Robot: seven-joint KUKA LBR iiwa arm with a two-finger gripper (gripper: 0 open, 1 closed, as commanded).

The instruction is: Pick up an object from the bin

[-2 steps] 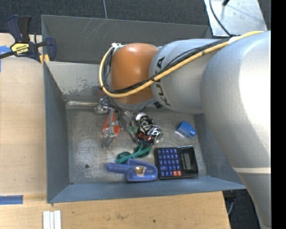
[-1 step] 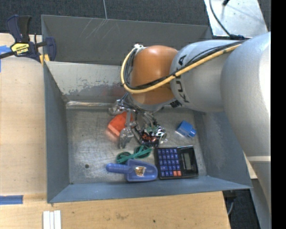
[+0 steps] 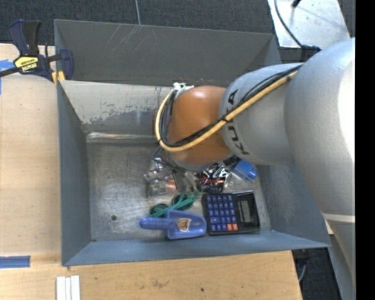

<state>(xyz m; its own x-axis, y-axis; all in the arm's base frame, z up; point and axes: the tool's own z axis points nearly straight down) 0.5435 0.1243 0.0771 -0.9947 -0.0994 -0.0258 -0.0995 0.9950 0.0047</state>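
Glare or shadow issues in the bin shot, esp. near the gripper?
Camera view: light glares off the grey metal bin's back wall; the arm's orange wrist cover shades the floor beneath, so the small heap round the gripper reads dark; the black calculator with blue keys and the blue plastic-handled tool by the near wall are evenly lit.

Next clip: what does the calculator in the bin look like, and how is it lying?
The calculator is a flat, dark plastic rectangle with a grid of blue keys on its left part and a black panel on its right. It lies face up on the floor of the bin, near the front wall and towards the right. A blue plastic tool lies against its left edge.
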